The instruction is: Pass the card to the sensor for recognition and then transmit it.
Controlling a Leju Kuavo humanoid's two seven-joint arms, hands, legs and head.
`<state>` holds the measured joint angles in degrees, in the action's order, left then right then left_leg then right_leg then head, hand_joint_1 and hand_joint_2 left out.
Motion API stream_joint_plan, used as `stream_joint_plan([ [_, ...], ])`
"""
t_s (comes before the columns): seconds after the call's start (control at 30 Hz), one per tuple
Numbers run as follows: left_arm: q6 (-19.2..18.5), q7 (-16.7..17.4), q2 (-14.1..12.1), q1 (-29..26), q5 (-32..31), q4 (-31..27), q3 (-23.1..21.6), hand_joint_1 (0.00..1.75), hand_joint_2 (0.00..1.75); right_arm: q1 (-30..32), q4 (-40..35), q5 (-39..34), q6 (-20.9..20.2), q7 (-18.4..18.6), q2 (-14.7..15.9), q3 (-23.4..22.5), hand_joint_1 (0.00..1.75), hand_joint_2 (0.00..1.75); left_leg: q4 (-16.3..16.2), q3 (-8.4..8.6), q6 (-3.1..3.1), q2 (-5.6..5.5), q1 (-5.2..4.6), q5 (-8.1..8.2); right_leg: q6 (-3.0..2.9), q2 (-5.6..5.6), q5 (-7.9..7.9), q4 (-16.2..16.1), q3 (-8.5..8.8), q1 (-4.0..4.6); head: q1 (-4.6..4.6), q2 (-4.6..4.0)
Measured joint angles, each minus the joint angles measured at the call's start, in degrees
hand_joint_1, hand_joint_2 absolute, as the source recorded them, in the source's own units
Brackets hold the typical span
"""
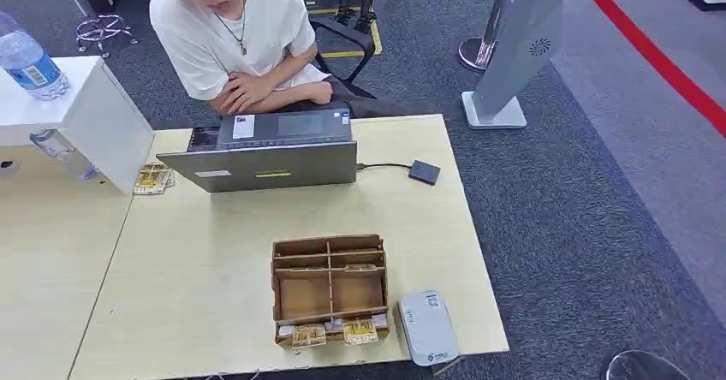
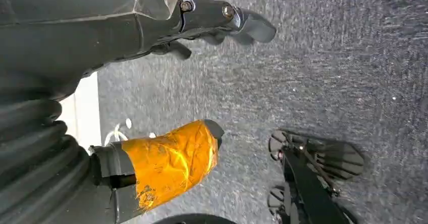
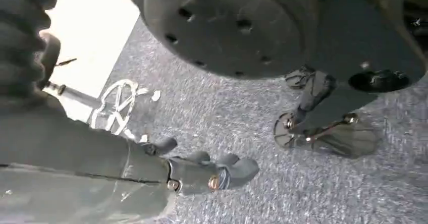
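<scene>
Cards (image 1: 334, 332) lie in the front slots of a cardboard organiser (image 1: 330, 287) on the tabletop (image 1: 205, 269), beside a grey sensor (image 1: 427, 326) whose label we cannot read. We see the left robot hand (image 2: 202, 72) and right robot hand (image 3: 202, 171) above carpet, fingers apart, holding nothing.

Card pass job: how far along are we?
Nothing looks done. Cards sit in the front slots of the cardboard organizer on the table; the grey sensor lies beside it. Nothing in hand: left hand and right hand hang over carpet, fingers empty. Left: pick a card, scan it, hand it over.
</scene>
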<state>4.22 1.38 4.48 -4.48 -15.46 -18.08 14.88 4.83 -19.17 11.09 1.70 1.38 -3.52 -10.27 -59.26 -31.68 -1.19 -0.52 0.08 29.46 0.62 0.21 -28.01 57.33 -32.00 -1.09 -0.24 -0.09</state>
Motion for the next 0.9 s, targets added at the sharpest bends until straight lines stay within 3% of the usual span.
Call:
stream_joint_plan([
  [0.3,2.0,1.1,1.4,1.8,-11.8,0.0,4.1,0.00,1.75,-1.6,0.3,5.8,0.8,0.0,-0.5,-2.4,0.00,1.75,0.0,0.00,0.00,0.00,0.01,0.00,0.00,0.00,0.00,0.0,0.01,0.01,0.00,0.00],
  [0.67,6.1,2.2,3.9,4.7,-29.0,0.4,12.4,0.00,1.75,-4.4,1.7,16.7,1.9,-1.0,-1.7,-8.0,0.00,1.75,0.0,0.01,0.00,0.00,0.01,0.00,0.00,0.02,0.00,0.0,0.04,0.01,0.00,0.00],
  [0.7,6.3,2.1,4.2,5.0,-29.1,0.6,13.3,0.00,1.75,-4.7,1.9,16.9,1.9,-1.0,-1.8,-8.5,0.00,0.00,0.0,0.01,0.00,0.00,0.01,0.00,0.00,0.01,0.00,0.0,0.04,0.01,0.02,0.00],
  [0.73,6.4,2.1,4.3,5.3,-29.7,0.7,14.1,0.00,0.00,-5.0,2.1,17.6,2.1,-1.2,-1.9,-8.9,0.00,0.00,0.0,0.01,0.00,0.00,0.01,0.00,0.00,0.01,0.00,0.0,0.04,0.01,0.00,0.00],
  [0.9,8.4,1.6,5.4,6.3,-37.3,1.5,18.2,0.00,0.00,-6.5,2.7,23.9,2.3,-3.5,-2.1,-10.8,0.00,0.00,0.0,0.01,0.00,0.00,0.01,0.00,0.00,0.01,0.00,0.0,0.03,0.01,0.02,0.00],
])
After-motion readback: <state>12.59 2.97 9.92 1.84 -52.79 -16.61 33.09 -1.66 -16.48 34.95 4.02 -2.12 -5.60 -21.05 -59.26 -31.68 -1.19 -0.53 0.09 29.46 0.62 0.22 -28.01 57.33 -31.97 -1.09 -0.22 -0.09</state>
